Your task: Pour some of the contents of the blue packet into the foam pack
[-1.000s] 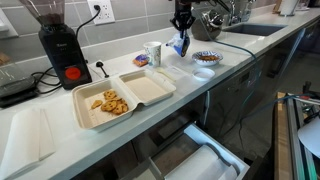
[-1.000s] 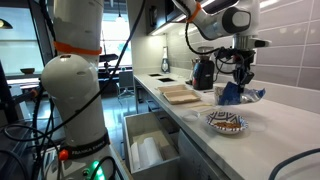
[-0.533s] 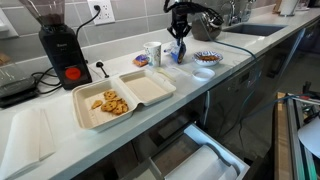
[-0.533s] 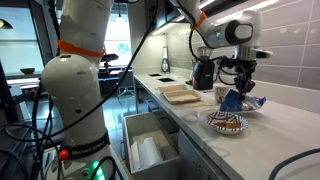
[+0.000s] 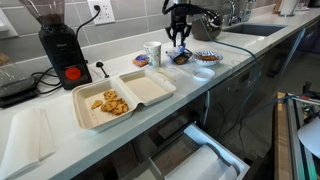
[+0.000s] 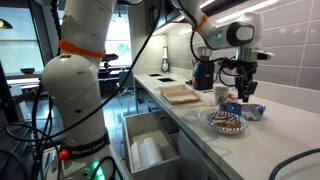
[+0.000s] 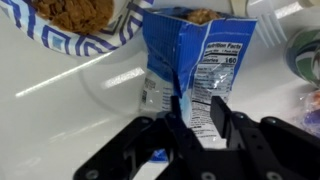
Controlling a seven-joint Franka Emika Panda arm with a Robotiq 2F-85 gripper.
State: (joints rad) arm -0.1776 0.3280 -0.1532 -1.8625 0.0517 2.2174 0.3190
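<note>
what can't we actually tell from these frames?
- Opening of the packet: wrist view, cut off by the top edge.
- Food on the patterned plate: wrist view, cropped and blurred.
- The foam pack: outside the wrist view.

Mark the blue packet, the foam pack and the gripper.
blue packet (image 7: pixel 195 55): wrist view, on its blue panel beside the nutrition label.
foam pack (image 5: pixel 150 88): in an exterior view, on the bare half without food.
gripper (image 7: pixel 197 112): wrist view, midway between its fingertips.
</note>
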